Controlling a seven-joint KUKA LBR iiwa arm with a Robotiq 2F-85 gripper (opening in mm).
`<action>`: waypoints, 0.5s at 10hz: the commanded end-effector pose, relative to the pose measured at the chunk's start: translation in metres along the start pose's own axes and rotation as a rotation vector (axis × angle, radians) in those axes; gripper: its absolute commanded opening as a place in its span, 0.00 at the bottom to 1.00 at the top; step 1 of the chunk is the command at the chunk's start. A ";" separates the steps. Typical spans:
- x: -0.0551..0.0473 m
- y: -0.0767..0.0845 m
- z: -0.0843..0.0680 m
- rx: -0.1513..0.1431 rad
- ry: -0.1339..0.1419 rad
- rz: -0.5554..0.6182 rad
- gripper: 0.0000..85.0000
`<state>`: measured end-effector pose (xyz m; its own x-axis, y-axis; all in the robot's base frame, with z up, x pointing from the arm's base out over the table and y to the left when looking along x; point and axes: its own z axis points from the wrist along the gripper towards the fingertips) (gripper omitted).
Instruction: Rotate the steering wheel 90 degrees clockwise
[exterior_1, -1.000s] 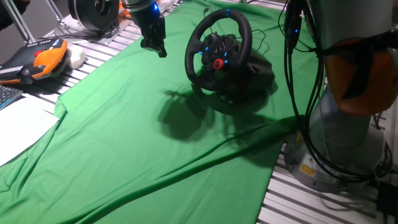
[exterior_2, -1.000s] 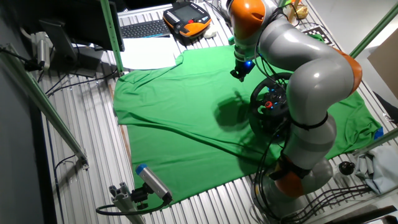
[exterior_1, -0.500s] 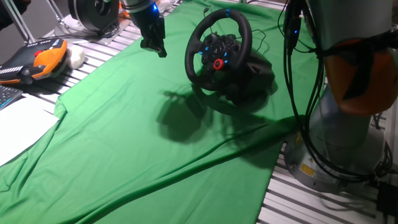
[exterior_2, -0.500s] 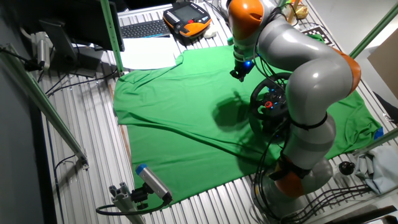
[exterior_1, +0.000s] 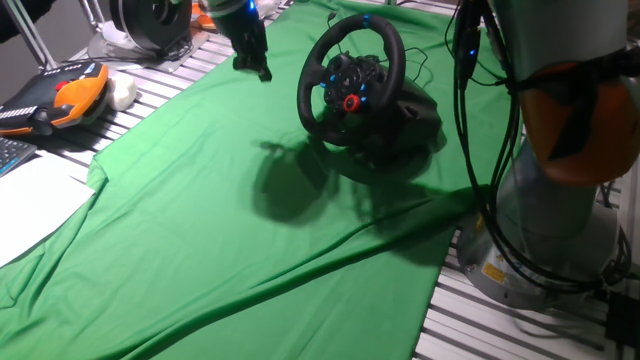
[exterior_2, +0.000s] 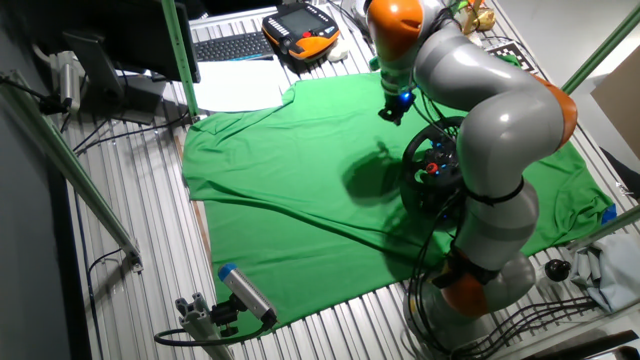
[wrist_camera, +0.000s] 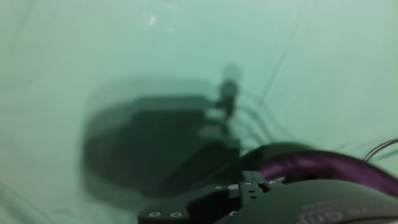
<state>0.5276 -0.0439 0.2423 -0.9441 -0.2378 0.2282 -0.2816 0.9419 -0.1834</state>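
— Slatted metal tabletop, most of it under a green cloth, with clutter along the far edge: an orange teach pendant by the far left corner and a drum-like device behind it. Where's the thing it's meant to turn?

— The steering wheel stands on its black base on the cloth, toward the far right of the tabletop, just in front of the arm's pedestal. Red knob on the hub, blue lights at the rim. It looks untouched to me.

— And the gripper?

— Up in the air to the left of the wheel, well apart from the rim. A second ago it hung a bit nearer us; now it has drifted toward the far edge. From the other side it sits just beyond the top of the wheel, the gripper clear of it.

— Fingers apart or together?

— Together. It's small and dark in both fixed views, and the hand view is a blur of cloth and shadow. It holds nothing, as far as I can see.

— So what does that shift mean?

— My guess: it's repositioning for an approach, not turning yet. The wheel hasn't rotated, so the whole quarter turn is left.
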 end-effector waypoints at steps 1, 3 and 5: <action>0.009 -0.036 0.007 0.036 0.000 0.004 0.00; 0.011 -0.052 0.013 0.056 -0.013 -0.012 0.00; 0.011 -0.056 0.015 0.070 -0.013 -0.033 0.00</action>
<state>0.5302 -0.0953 0.2404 -0.9362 -0.2720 0.2227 -0.3237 0.9141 -0.2442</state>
